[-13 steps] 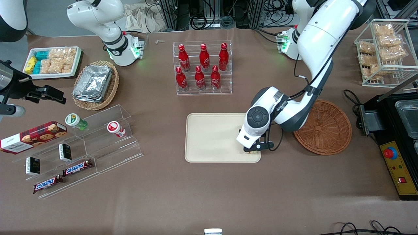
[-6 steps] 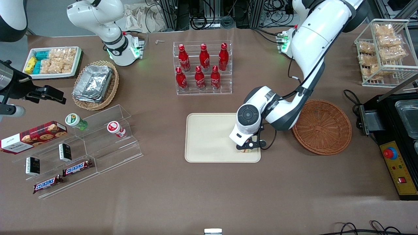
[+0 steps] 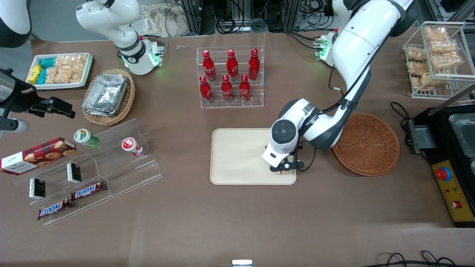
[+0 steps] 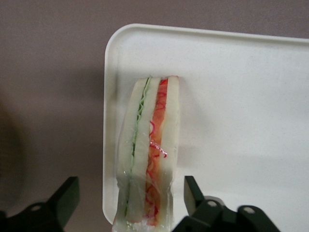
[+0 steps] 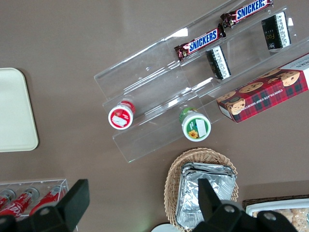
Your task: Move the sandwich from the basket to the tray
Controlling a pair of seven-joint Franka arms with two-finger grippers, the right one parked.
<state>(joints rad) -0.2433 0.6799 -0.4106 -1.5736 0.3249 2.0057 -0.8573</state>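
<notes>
Brown tabletop; tool point(image 4: 128, 203) open astride sandwich point(image 4: 148, 154), its base cut off

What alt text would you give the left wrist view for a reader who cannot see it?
A wrapped sandwich stands on edge on the cream tray close to its rim, red and green filling showing. The gripper hangs above it, its jaws open and clear of the bread on either side.

Working arm: the white left arm point(image 3: 356, 44) reaches down from its base toward the table, elbow bent, forearm sloping toward the front camera.
Wrist: white wrist housing with a round black cap point(image 3: 284, 131), angled downward.
Gripper: the black two-finger gripper point(image 4: 130, 193) points down, low over the table.
Fingers: both black fingers point(image 4: 193, 189) spread wide apart, touching nothing.
</notes>
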